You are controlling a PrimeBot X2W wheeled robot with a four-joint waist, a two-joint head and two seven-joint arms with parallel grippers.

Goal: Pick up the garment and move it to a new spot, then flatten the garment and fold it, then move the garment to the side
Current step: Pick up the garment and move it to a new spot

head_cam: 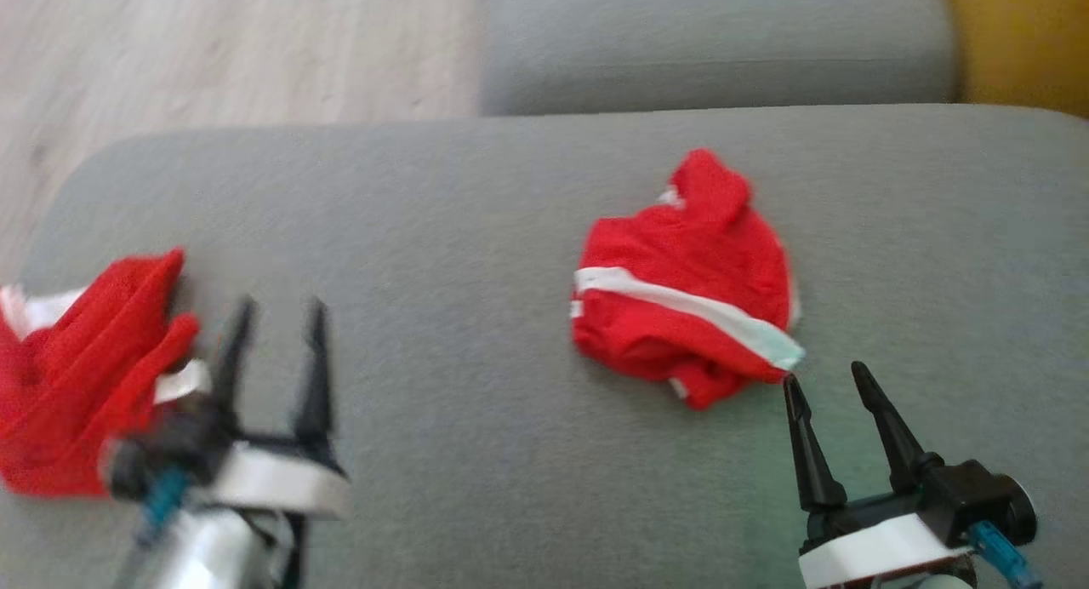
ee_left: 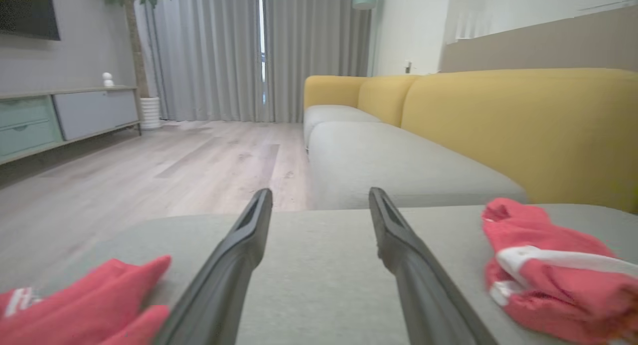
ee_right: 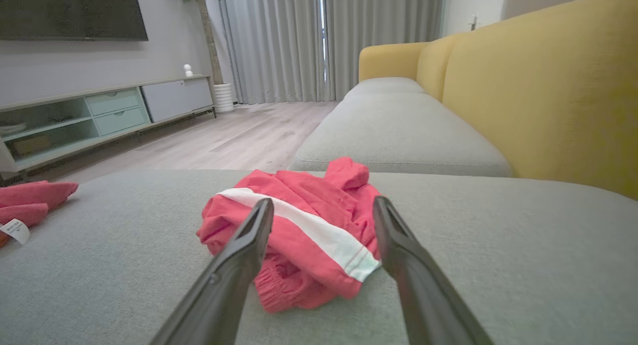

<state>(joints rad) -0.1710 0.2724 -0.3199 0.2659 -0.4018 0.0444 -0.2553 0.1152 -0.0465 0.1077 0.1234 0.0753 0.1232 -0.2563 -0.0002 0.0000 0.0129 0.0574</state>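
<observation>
A broad grey seat cushion (head_cam: 476, 231) of a yellow-backed sofa serves as the work surface, with wooden floor (head_cam: 213, 53) beyond its far left edge. A crumpled red garment (head_cam: 685, 283) lies bunched right of the cushion's middle, a white stripe (head_cam: 681, 304) running across its folds. A second red garment (head_cam: 76, 376) sits heaped at the cushion's left edge, its white label (ee_right: 15, 230) showing. The right tool (head_cam: 825, 374) hovers just short of the crumpled garment, fingers spread and empty. The left tool (head_cam: 282, 306), likewise released and carrying nothing, stands just beside the heap on the left. The likely hazard is a pinch into the bundle that catches several layers at once, lifting a wad that will not spread flat. A careless sweep by the left arm could also snag the nearby heap and drag it over the edge to the floor.
</observation>
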